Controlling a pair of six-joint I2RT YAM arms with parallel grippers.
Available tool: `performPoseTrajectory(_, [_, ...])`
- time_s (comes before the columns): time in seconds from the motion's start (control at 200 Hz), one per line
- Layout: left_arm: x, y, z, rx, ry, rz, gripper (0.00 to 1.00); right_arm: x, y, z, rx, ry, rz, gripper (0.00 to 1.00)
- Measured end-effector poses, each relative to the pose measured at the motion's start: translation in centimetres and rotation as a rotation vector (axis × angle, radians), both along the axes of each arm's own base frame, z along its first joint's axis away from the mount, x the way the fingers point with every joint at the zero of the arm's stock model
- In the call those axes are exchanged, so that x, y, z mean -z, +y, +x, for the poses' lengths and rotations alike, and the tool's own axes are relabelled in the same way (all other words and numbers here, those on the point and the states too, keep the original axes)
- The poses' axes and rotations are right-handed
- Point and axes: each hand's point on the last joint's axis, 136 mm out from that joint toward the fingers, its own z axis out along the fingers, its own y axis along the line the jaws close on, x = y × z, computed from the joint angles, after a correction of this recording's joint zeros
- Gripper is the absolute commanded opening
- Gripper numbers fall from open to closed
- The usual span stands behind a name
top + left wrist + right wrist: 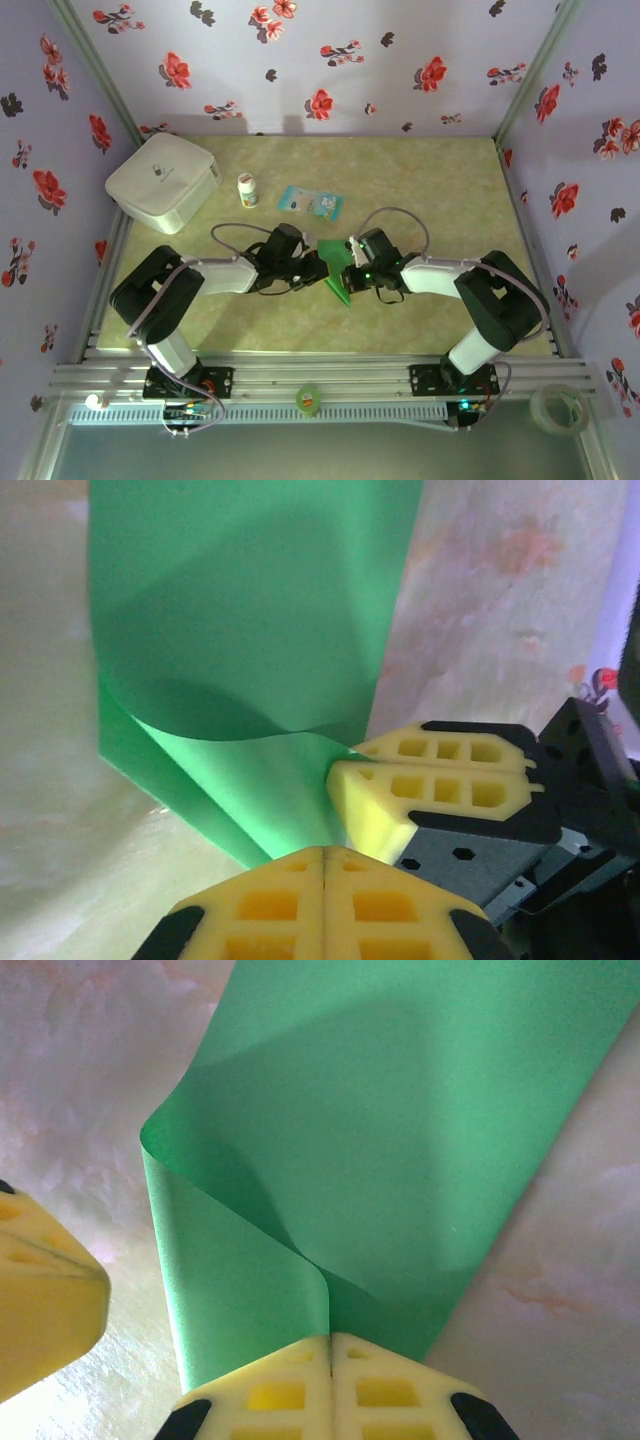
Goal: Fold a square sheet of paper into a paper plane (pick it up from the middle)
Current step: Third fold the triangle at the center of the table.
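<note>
One green paper sheet (337, 280), doubled over, long axis near-to-far

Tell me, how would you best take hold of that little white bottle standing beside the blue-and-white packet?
Probably around the round body of the small white bottle, below its cap, coming in level from the near side. It stands upright on bare table, with the packet apart from it, so there is room on both sides.

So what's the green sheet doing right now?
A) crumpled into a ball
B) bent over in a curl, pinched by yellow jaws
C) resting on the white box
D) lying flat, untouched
B: the green sheet curls over itself, with the right arm's jaws shut on it.
</note>
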Motion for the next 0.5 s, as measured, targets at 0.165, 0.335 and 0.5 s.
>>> performPoseTrajectory(0.165, [-0.5, -0.8, 0.6, -0.014, -0.017, -0.046, 0.0, 0.0, 0.0, 0.0, 0.003, 0.002, 0.001, 0.0])
performPoseTrajectory(0.335, [0.6, -1.0, 0.6, -0.023, 0.007, -0.039, 0.0, 0.0, -0.2, 0.0, 0.012, -0.003, -0.005, 0.0])
performPoseTrajectory(0.5, [1.4, -1.1, 0.2, -0.014, 0.022, -0.026, 0.0, 0.0, -0.4, 0.0, 0.016, -0.008, -0.01, 0.0])
